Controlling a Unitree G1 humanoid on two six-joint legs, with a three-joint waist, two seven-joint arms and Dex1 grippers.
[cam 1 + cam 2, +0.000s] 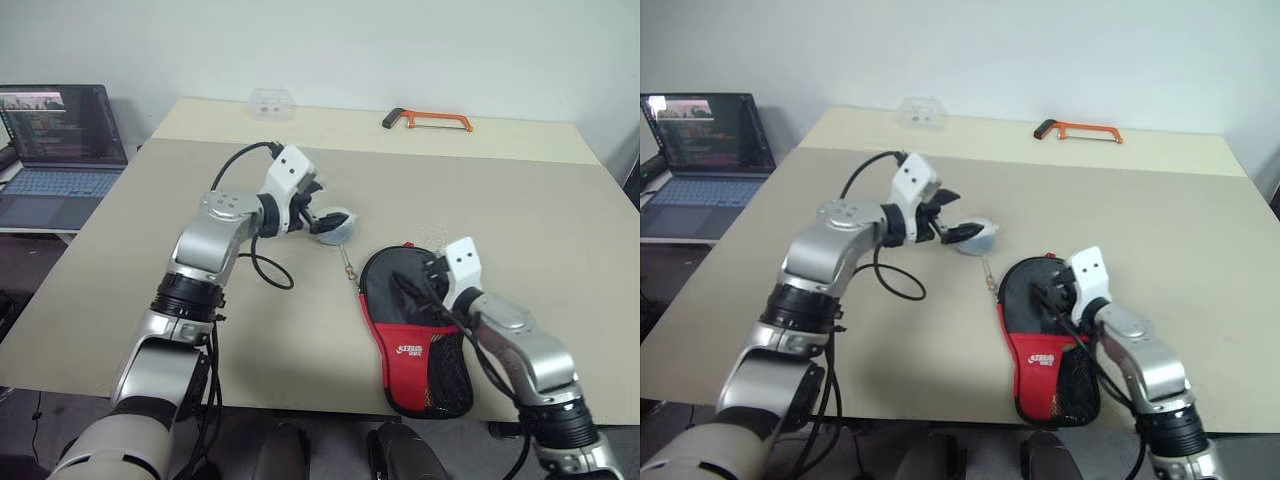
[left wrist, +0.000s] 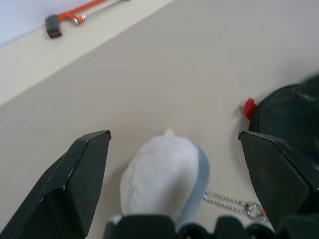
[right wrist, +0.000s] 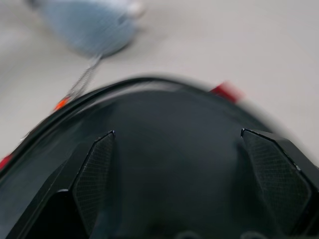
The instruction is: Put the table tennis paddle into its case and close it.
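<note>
The case [image 1: 412,345] lies flat on the table near its front edge, round black end away from me, red logo panel and mesh pocket toward me. A short chain [image 1: 347,262] joins it to the grey-white fluffy ball charm [image 1: 337,228]. My left gripper [image 1: 322,216] is open and hovers right at the charm, whose ball sits between the fingers [image 2: 84,169] in the left wrist view. Low over the case's round black end, my right gripper [image 1: 432,272] stands open with nothing in it [image 3: 177,132]. The table tennis paddle is hidden.
An orange hacksaw [image 1: 427,120] and a clear plastic box [image 1: 271,102] lie along the table's far edge. An open laptop [image 1: 60,150] stands on a lower surface past the table's left side. Bare beige tabletop [image 1: 520,210] stretches to the right of the case.
</note>
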